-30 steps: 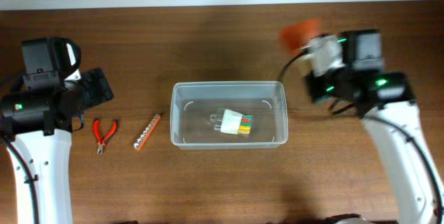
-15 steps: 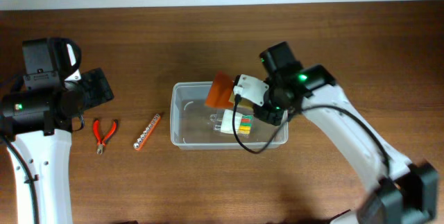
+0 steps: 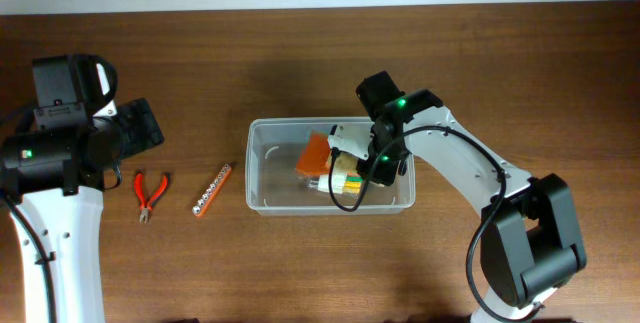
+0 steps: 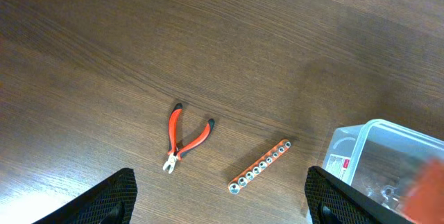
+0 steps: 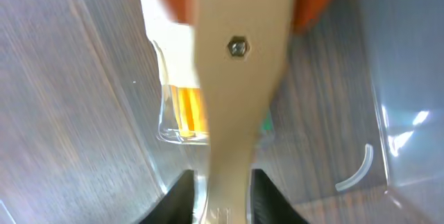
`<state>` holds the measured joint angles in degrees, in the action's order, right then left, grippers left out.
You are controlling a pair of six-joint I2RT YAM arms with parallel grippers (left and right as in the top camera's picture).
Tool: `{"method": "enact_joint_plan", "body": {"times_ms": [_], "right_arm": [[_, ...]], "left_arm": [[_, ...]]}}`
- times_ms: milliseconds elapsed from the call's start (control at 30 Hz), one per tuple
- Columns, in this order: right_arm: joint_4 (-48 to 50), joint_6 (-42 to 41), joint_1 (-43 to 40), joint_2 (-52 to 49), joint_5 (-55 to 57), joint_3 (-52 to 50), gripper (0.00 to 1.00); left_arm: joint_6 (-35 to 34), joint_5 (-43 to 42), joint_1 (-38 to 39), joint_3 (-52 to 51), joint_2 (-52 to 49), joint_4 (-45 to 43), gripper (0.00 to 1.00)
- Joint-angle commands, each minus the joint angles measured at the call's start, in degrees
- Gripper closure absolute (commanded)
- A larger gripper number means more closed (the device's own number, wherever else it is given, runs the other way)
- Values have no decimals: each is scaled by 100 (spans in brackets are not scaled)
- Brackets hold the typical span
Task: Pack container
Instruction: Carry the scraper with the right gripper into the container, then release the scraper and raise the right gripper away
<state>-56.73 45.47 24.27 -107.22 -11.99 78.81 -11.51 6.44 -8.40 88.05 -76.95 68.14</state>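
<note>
The clear plastic container [image 3: 250, 168] stands mid-table, with a clear packet of coloured pieces [image 3: 350, 179] inside. My right gripper [image 3: 376, 159] reaches into it, opening on the beige handle [image 5: 232, 78] of an orange-bladed scraper [image 3: 314, 153], blade toward the container's left half. In the right wrist view the jaws [image 5: 220, 186] are opening around the handle above the packet [image 5: 182, 109]. My left gripper [image 4: 222, 203] is open and empty above the table left of the container [image 4: 361, 141].
Red-handled pliers [image 3: 150, 191] and an orange socket rail [image 3: 212, 190] lie on the wooden table left of the container; both show in the left wrist view, pliers [image 4: 186, 137] and rail [image 4: 260, 165].
My right arm swung from the table's back right to over the container, carrying the orange scraper, and lowered it inside. The left arm has not moved.
</note>
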Motion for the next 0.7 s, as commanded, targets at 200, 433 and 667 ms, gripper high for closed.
{"method": "enact_joint_plan", "body": {"times_ms": [200,433,667], "right_arm": [[17,59,46,-122,-149,87,47],[-20,-525,46,138,-81,387,1],[-715,-2048,0,855,1211,2079,1]], "left_arm": [[92,44,-24,-15,-24,9,20],[94,44,-24,-15,-22,13,20],[282,44,-24,-15,-22,26,20]]}}
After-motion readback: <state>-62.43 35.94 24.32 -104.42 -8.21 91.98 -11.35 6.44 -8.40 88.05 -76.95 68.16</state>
